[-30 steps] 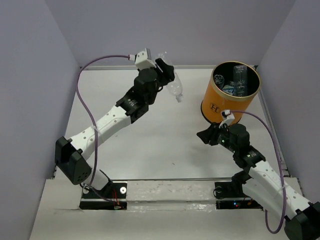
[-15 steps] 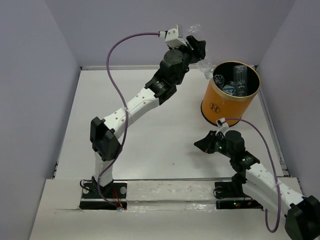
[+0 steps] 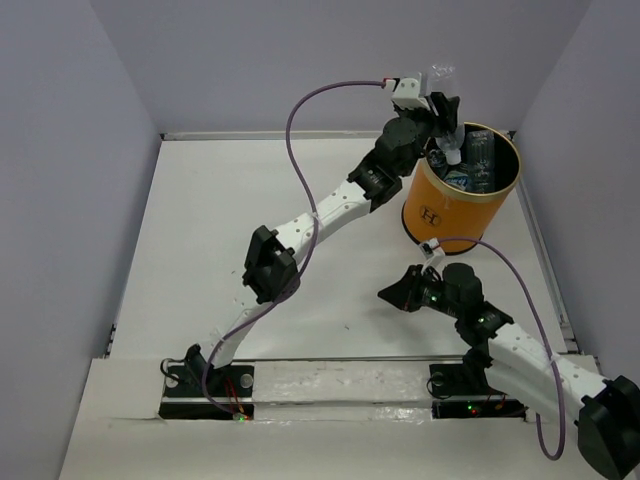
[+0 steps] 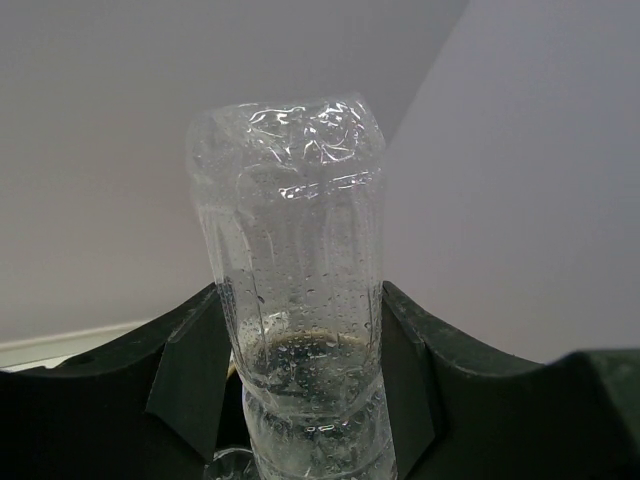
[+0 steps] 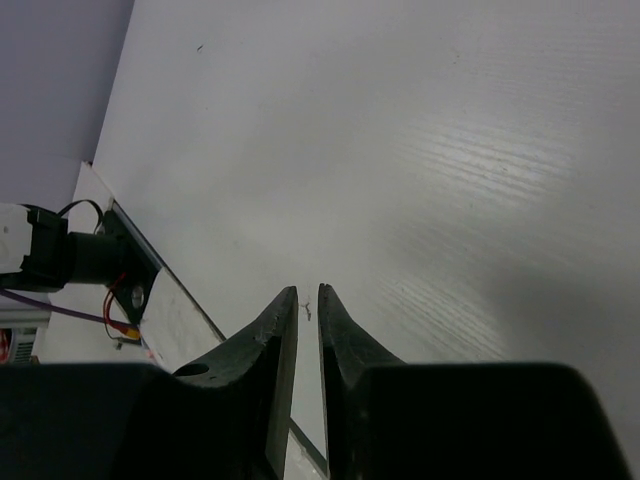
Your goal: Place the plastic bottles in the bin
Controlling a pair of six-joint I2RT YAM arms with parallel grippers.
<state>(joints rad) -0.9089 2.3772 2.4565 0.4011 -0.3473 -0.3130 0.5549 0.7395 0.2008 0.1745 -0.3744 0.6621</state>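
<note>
My left gripper [image 3: 438, 112] is raised over the left rim of the orange-yellow bin [image 3: 436, 205] and is shut on a clear crinkly plastic bottle [image 3: 447, 138], white cap pointing down into the bin's mouth. In the left wrist view the bottle [image 4: 290, 260] stands between the two dark fingers [image 4: 190, 370] of that gripper [image 4: 300, 390]. Several other plastic bottles [image 3: 476, 163] lie inside the bin's black interior. My right gripper [image 3: 396, 295] is low over the table in front of the bin, jaws nearly together and empty, as the right wrist view [image 5: 308, 295] shows.
The white table [image 3: 250, 220] is walled by pale grey panels at the back and sides. The bin stands in the back right corner. A metal rail [image 3: 340, 372] carrying the arm bases runs along the near edge, also seen in the right wrist view [image 5: 170, 300].
My left arm has swung right and stretched out, carrying the bottle from the back middle of the table to above the bin's rim. The right gripper has drawn slightly toward the near left.
</note>
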